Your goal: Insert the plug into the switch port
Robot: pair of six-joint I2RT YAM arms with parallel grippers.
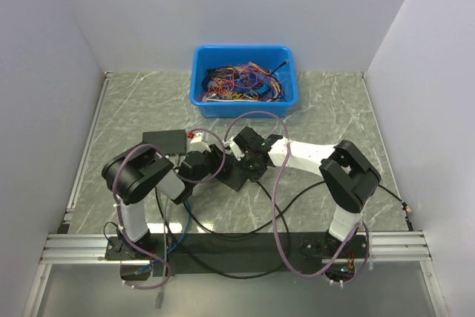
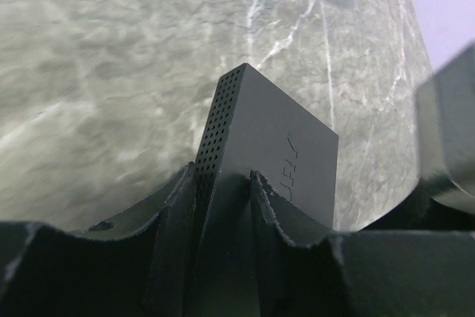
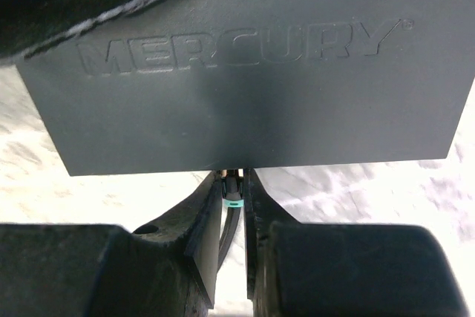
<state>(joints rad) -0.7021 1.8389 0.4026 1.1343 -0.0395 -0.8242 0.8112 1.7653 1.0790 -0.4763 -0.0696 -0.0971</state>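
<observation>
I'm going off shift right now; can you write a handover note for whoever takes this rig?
Left gripper: shut on the switch, at one end.
Right gripper: shut on the plug, its tip at the switch's long edge.
Done: both gripped, plug meets the edge.
Left: seating cannot be seen; check it, press home, release.

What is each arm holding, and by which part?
Left jaws clamp the Mercury switch by its near end. Right jaws pinch the plug by its sides.
</observation>
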